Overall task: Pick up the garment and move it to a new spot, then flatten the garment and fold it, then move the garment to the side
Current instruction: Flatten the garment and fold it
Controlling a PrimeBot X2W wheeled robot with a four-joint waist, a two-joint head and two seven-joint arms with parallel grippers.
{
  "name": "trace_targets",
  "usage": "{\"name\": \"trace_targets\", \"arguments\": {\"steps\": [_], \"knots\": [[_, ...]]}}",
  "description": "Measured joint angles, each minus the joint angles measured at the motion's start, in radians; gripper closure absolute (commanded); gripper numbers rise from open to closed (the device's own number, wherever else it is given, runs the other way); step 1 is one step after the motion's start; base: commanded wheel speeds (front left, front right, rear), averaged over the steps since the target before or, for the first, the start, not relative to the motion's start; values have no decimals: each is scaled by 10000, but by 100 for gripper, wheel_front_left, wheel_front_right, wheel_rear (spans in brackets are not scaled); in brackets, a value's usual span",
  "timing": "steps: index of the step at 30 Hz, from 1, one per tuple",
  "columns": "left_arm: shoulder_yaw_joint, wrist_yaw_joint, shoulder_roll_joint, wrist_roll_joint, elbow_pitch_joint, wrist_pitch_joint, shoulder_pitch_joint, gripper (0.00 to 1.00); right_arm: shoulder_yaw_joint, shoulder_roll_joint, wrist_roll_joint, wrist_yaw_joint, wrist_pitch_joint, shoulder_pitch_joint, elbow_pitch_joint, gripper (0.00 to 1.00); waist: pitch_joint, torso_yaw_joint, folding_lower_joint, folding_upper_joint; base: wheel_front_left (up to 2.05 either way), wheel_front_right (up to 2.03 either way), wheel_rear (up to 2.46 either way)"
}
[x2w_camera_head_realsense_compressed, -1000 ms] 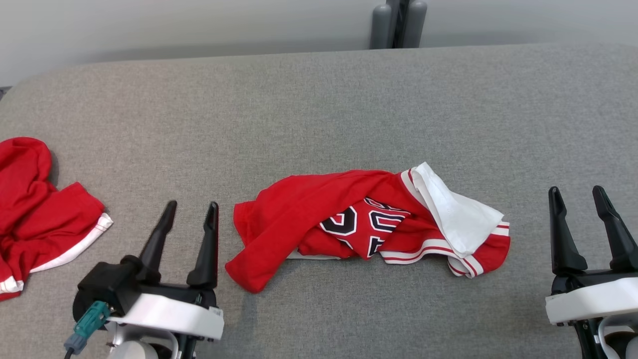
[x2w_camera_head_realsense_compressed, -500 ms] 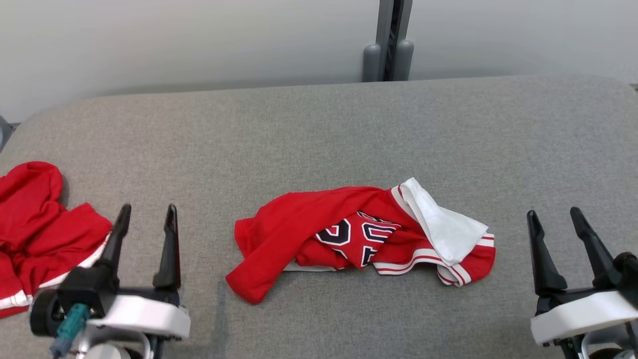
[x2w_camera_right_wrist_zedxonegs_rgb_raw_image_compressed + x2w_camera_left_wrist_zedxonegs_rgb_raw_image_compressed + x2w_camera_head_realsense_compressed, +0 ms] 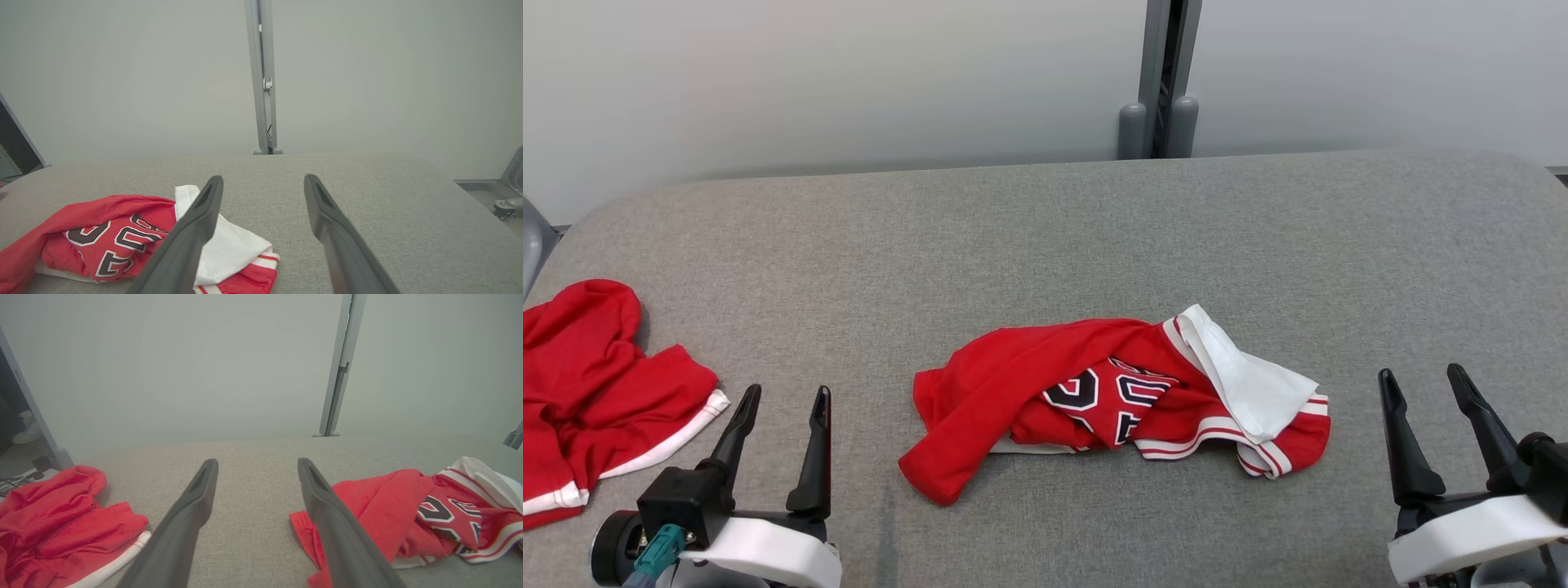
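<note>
Since one second ago your head camera has tilted up, so more wall shows, and the left pincer point(image 3: 788, 392) has drawn away from the garment point(image 3: 1111, 400) toward the lower left of the frame. Both pincers are released and carry nothing. The right pincer point(image 3: 1419, 373) waits at the lower right, clearly apart from the cloth.

You find the garment bunched in the middle of the grey desk point(image 3: 1045, 245), a little below the centre of the frame. Its long axis runs left to right. The white-lined, striped end points to the right and a plain red corner points to the lower left, with the printed number facing up between them.

I think the risk is in the first grasp. The layers overlap, so if you pinch only the top fold or the loose white flap, the garment may rise as one lump. A second red garment point(image 3: 596, 384) lies at the left edge, near the left pincer, so do not take it by mistake.
</note>
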Motion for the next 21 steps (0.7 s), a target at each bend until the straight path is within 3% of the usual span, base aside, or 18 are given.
{"name": "trace_targets", "arguments": {"steps": [15, 21], "knots": [[-161, -121, 38, -58, 69, 50, -289, 0, 12, 0, 88, 0, -13, -17, -6, 0, 168, 110, 0, 0, 0, 0, 0], [-660, -675, -44, -263, 305, 639, -536, 0, 176, 0, 58, 0, 0, -128, 4, 0, 417, 76, 0, 0, 0, 0, 0]]}}
